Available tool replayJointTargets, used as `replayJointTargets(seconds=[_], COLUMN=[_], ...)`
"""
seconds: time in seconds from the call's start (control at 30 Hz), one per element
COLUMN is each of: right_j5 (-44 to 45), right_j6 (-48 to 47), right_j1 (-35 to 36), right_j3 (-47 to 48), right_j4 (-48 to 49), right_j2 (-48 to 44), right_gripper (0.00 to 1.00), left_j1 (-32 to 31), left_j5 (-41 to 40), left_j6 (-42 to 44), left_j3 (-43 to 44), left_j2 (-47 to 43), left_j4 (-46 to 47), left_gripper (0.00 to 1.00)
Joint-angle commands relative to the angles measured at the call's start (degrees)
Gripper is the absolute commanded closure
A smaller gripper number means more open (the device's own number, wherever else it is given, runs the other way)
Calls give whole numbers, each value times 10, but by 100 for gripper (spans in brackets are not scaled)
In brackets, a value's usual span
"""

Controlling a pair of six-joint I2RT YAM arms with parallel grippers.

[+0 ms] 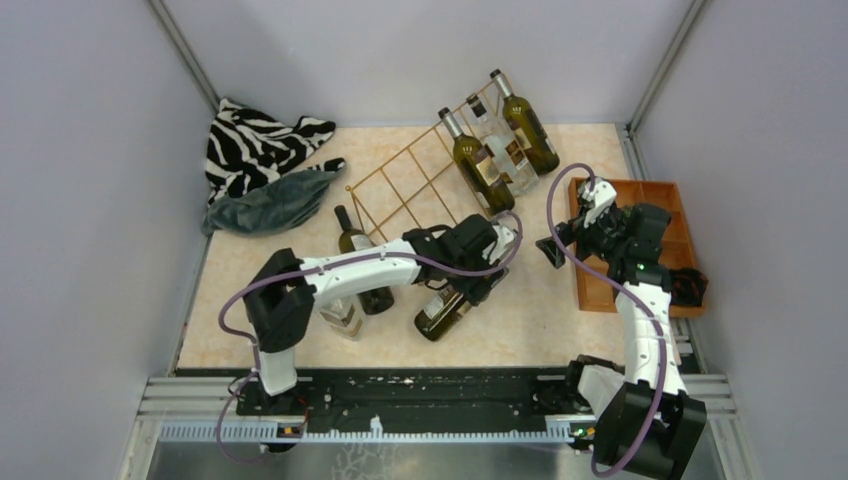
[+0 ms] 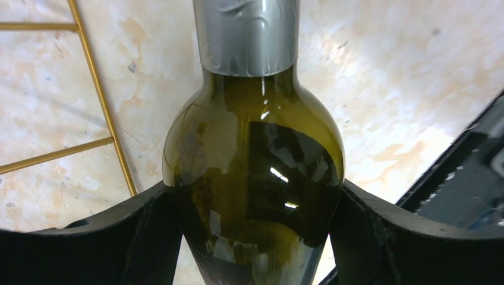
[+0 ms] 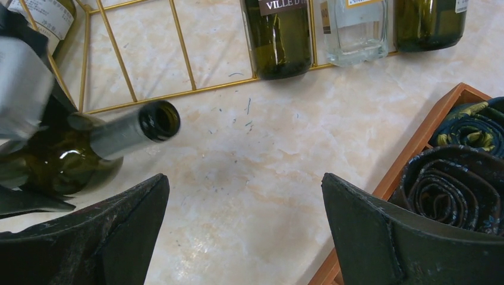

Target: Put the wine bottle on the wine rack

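A dark green wine bottle [image 1: 443, 310] is tilted neck-up in front of the wine rack, its open foil-wrapped neck [image 3: 134, 130] pointing right. My left gripper [image 1: 482, 270] is shut on it just below the shoulder. In the left wrist view both fingers [image 2: 142, 231] press against the glass [image 2: 255, 148]. The wine rack [image 1: 405, 185] is a gold wire grid at the back centre, with three bottles [image 1: 478, 160] lying on its right end. My right gripper [image 1: 553, 248] hovers open over bare table, right of the bottle's mouth, its gap [image 3: 243, 181] empty.
Another dark bottle [image 1: 360, 262] and a clear one [image 1: 343, 318] lie under my left arm. An orange compartment tray [image 1: 598, 290] holding rolled ties [image 3: 451, 190] sits at the right. Zebra cloth [image 1: 255, 145] and a grey-green cloth [image 1: 275, 200] lie at the back left.
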Motion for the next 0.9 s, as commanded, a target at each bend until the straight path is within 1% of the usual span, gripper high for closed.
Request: replayJointTargets(seconds=[0.0, 0.03, 0.37, 0.47, 0.63, 0.73, 0.87], right_j5=[-30, -35, -125, -170, -231, -247, -254], right_j6=[9, 11, 17, 14, 8, 6, -3], right_j1=[-7, -6, -6, -6, -4, 10, 50], right_j3=[20, 20, 26, 24, 24, 20, 14], right_j4=[13, 12, 0, -8, -19, -22, -21], right_j2=[-4, -5, 2, 10, 28, 36, 42], right_gripper=[2, 2, 2, 1, 2, 2, 2], left_j1=[6, 8, 40, 51, 73, 82, 83], left_j5=[23, 39, 90, 98, 119, 116, 104], left_j6=[-30, -36, -94, -116, -163, -185, -201], left_j3=[-22, -30, -114, -130, -172, -190, -204], left_j2=[-60, -67, -128, -138, -158, -167, -171], left_j4=[103, 116, 274, 306, 393, 440, 494], left_gripper=[100, 100, 100, 100, 100, 100, 100])
